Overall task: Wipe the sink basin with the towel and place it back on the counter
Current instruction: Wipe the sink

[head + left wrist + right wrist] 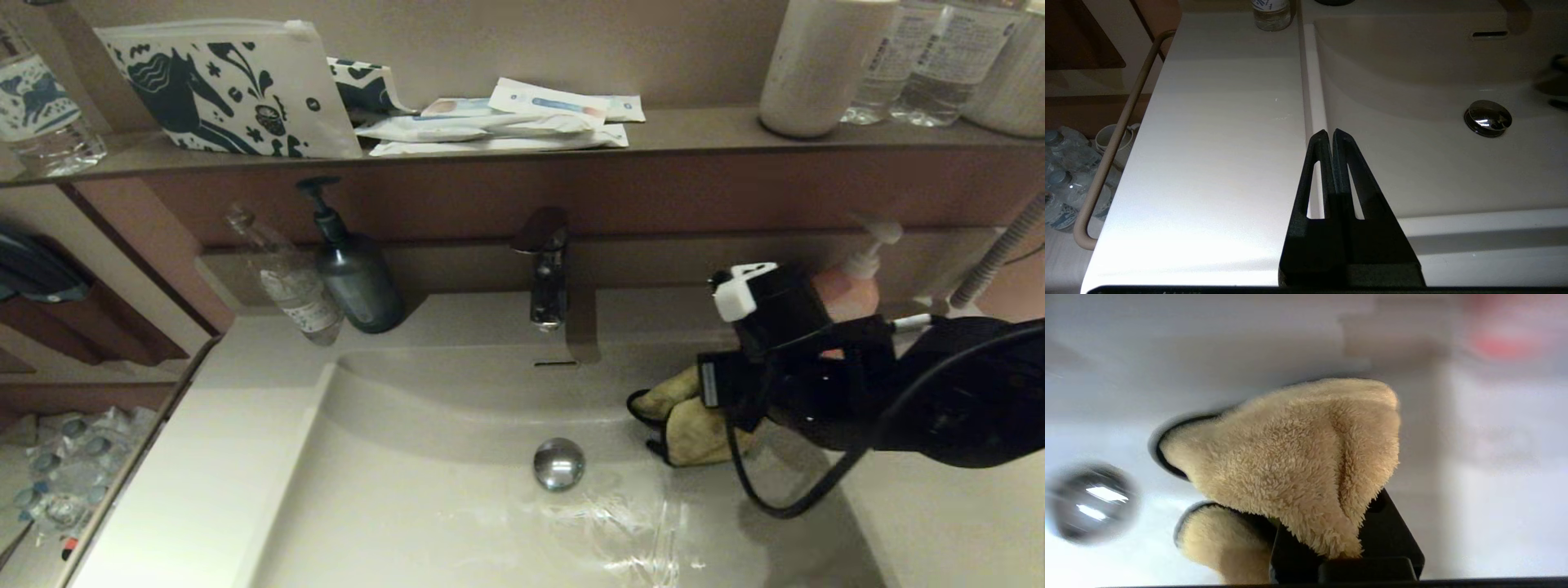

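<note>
The mustard-yellow towel (pixel 690 420) with black edging is bunched in my right gripper (pixel 718 408), which is shut on it inside the sink basin (pixel 457 506), right of the chrome drain plug (pixel 559 464). In the right wrist view the fluffy towel (pixel 1298 465) covers the fingers, with the drain plug (pixel 1092 502) off to one side. It hangs close to the basin's right rear wall; contact cannot be told. My left gripper (pixel 1329 134) is shut and empty, held over the basin's left rim beside the counter (pixel 1216 143); it is out of the head view.
A chrome tap (pixel 545 269) stands behind the basin over the slot overflow (pixel 555 363). A dark pump bottle (pixel 351 269) and clear bottle (pixel 290 282) stand at the back left, a pink pump bottle (pixel 853 286) behind my right arm. A shelf (pixel 694 131) above holds pouches and bottles.
</note>
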Motion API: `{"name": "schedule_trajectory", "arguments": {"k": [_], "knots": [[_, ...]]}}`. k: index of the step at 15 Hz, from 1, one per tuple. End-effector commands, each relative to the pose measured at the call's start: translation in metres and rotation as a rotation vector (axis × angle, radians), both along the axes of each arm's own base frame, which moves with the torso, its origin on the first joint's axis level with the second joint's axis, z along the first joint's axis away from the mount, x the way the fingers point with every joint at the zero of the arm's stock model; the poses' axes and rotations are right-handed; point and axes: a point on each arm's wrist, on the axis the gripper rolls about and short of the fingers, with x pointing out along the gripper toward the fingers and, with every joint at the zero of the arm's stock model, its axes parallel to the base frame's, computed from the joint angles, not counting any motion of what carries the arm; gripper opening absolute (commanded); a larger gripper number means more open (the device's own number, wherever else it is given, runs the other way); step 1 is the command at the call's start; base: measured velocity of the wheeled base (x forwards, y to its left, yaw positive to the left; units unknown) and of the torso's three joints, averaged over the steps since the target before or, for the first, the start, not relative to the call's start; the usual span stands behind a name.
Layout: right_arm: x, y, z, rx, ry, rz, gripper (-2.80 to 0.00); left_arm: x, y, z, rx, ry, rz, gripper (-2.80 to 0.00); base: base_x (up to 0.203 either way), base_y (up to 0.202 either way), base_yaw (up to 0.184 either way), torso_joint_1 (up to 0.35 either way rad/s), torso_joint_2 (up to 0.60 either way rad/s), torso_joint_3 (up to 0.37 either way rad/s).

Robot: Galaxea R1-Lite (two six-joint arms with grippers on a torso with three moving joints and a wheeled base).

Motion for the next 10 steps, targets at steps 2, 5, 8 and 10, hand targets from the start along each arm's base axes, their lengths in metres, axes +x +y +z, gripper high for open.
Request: {"name": "schedule_trajectory", "arguments": {"k": [2,5,8,10], "knots": [[-0.037,-0.048,0.022,0.016,-0.020,-0.068,-2.80,0.000,0.000,0.000,0.000,0.001,0.000,-2.80,0.000,0.000,0.000,0.000,0.00,0.000],[-0.058,-0.097,0.038,0.036,-0.001,-0.173,-2.80,0.000,0.000,0.000,0.000,0.001,0.000,-2.80,0.000,0.000,0.000,0.000,0.00,0.000],[-0.082,-0.144,0.051,0.061,0.099,-0.240,-2.80,0.000,0.000,0.000,0.000,0.001,0.000,-2.80,0.000,0.000,0.000,0.000,0.00,0.000],[-0.095,-0.159,0.042,0.051,0.213,-0.242,-2.80,0.000,0.000,0.000,0.000,0.001,0.000,-2.80,0.000,0.000,0.000,0.000,0.00,0.000]]}}
